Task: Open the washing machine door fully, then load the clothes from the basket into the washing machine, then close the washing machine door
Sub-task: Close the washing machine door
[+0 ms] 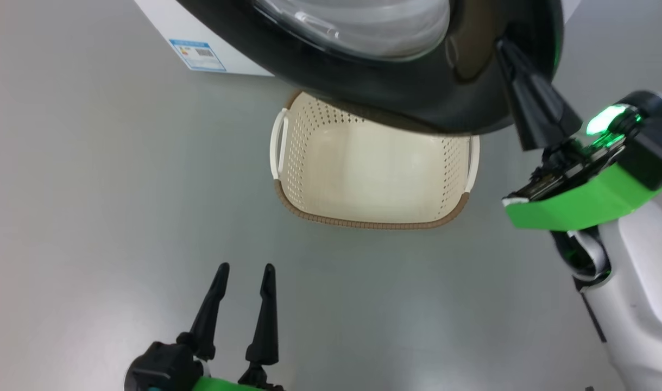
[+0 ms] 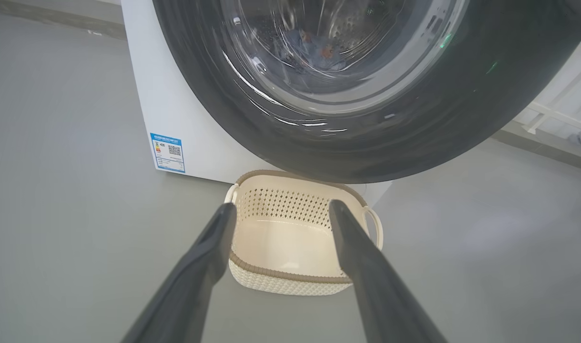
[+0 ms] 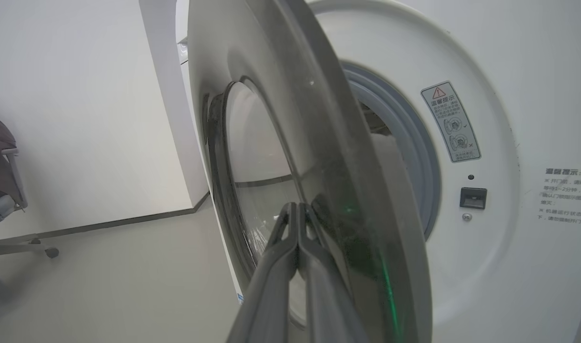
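The right gripper (image 3: 297,206) is clenched on nothing, its fingers pressed together and their tips laid against the outer face of the door (image 3: 290,119) near its rim. The door is seen ajar, swung part-way over the mouth of the machine (image 3: 509,71) and not yet latched. The clothes (image 2: 319,47) are seen through the glass, inside the drum, and the basket (image 1: 309,163) lies empty on the floor just below the door. Opening and loading are judged done, and only the push that shuts the door is left. The right arm is reached forward and up, its forearm raised. The left gripper (image 1: 245,269) is held spread and empty, low, pointed at the basket and apart from it
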### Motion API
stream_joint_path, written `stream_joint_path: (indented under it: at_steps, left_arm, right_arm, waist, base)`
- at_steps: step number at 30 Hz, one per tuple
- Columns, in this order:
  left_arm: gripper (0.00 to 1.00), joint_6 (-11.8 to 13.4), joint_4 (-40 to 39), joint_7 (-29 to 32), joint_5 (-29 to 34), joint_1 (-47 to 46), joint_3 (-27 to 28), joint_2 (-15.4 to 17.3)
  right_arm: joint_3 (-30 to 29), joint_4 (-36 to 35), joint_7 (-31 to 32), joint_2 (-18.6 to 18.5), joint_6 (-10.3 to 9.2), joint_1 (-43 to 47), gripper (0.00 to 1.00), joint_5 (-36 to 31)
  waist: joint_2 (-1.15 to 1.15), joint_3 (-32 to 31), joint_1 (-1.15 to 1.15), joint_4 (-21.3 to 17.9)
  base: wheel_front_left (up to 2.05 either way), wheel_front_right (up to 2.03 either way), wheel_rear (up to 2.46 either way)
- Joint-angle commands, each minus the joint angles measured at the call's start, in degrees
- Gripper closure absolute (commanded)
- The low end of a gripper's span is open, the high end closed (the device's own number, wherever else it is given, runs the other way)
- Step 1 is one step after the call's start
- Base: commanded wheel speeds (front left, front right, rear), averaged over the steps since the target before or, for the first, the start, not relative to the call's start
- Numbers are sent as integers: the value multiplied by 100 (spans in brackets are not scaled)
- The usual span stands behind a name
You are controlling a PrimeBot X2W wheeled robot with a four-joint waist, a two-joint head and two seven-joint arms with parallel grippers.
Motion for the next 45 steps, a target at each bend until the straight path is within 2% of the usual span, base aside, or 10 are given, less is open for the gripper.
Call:
stream_joint_path:
  at_steps: [1, 16, 22, 29, 35, 45]
  left_arm:
    - [0, 46, -189, -36, -2, -125, 102, 17]
    - [0, 338, -394, -36, 175, -335, -456, 17]
    - [0, 380, -437, -36, 210, -338, -542, 17]
    - [0, 359, -474, -36, 235, -331, -730, 17]
    - [0, 342, -506, -36, 223, -215, -954, 17]
    - [0, 356, -576, -36, 198, -43, -1021, 17]
  right_arm:
    - [21, -183, -27, -29, 8, -113, 100, 47]
    - [-79, -100, -27, -646, 8, -1393, 100, 18]
    - [-60, 10, -27, -988, 8, -1962, 100, -48]
    - [-116, 298, -27, -1288, 8, -2412, 100, -91]
    - [-204, 754, -27, -1482, 8, -2837, 100, -212]
    - [-542, 2091, -27, -1640, 8, -3795, 100, -662]
  waist:
    - [0, 166, 0, 18]
    - [0, 950, 0, 133]
    - [0, 1103, 0, 129]
    - [0, 1146, 0, 338]
    - [0, 1133, 0, 601]
    - [0, 1102, 0, 739]
  base:
    - [0, 0, 0]
    - [0, 0, 0]
    - [0, 0, 0]
    - [0, 0, 0]
    - [0, 0, 0]
    - [0, 0, 0]
